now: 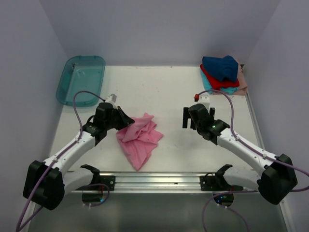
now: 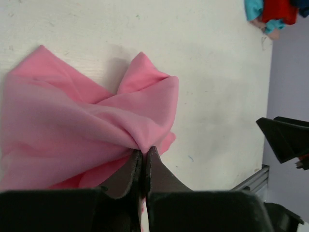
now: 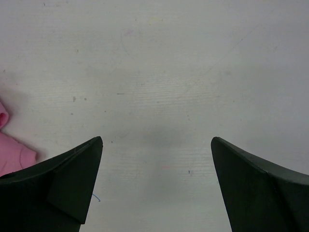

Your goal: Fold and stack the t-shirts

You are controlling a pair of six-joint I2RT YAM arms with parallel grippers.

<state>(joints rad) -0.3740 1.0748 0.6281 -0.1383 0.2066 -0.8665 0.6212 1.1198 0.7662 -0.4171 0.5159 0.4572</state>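
Note:
A crumpled pink t-shirt lies in the middle of the white table. My left gripper is shut on the shirt's left edge; in the left wrist view the pink t-shirt bunches into folds right at the closed tips of the left gripper. My right gripper hovers open to the right of the shirt, apart from it. In the right wrist view the right gripper has only bare table between its fingers, and a bit of the pink t-shirt shows at the left edge. A stack of navy, red, teal and peach t-shirts sits at the back right.
A teal translucent plastic bin stands at the back left corner. Grey walls enclose the table on three sides. A metal rail runs along the near edge between the arm bases. The stack of t-shirts also shows in the left wrist view's top right.

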